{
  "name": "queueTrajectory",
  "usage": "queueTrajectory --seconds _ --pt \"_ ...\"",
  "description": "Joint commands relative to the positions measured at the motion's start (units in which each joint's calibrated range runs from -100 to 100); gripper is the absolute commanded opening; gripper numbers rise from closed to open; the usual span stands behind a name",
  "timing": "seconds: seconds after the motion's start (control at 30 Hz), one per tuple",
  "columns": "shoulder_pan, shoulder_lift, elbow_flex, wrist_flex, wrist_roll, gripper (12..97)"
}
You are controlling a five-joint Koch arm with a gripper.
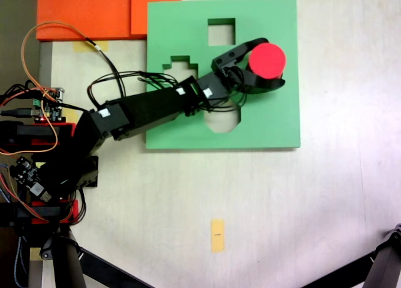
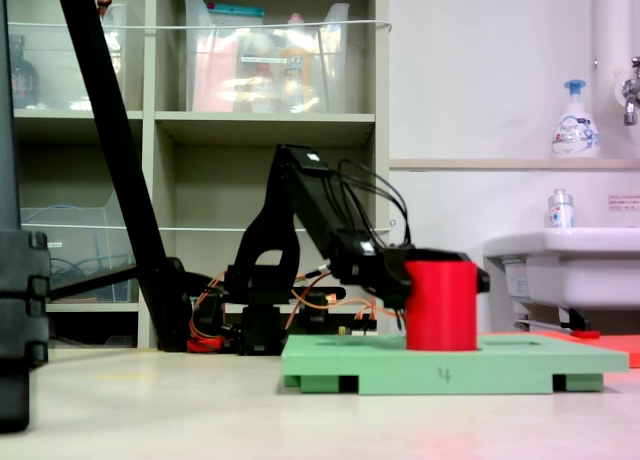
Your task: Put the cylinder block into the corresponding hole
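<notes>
Green board sat low in frame, a "4" written on its edge. Gripper was clamped around the red block, upper right of centre, resting on or just above the board. Next, I judged: lower it into the hole right beneath it.

Black plastic arm, white stickers, black and orange cables

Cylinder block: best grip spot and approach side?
Grip the cylinder block across its curved side wall, about mid-height, coming in level from the arm's side, as the tool sits now. It stands upright on the green board with a flat top, so opposite points on the round wall give the fingers parallel contact.
</notes>
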Motion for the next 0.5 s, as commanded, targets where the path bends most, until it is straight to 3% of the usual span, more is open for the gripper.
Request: queueTrajectory --seconds 0.0,0.23,0.47 --pt "-0.5 -0.2 4.4 0.5 -0.1 31.9" --pt "-0.4 3.7 5.1 0.6 -0.1 33.2" --pt "-0.1 5.0 5.8 1.1 0.0 54.4"
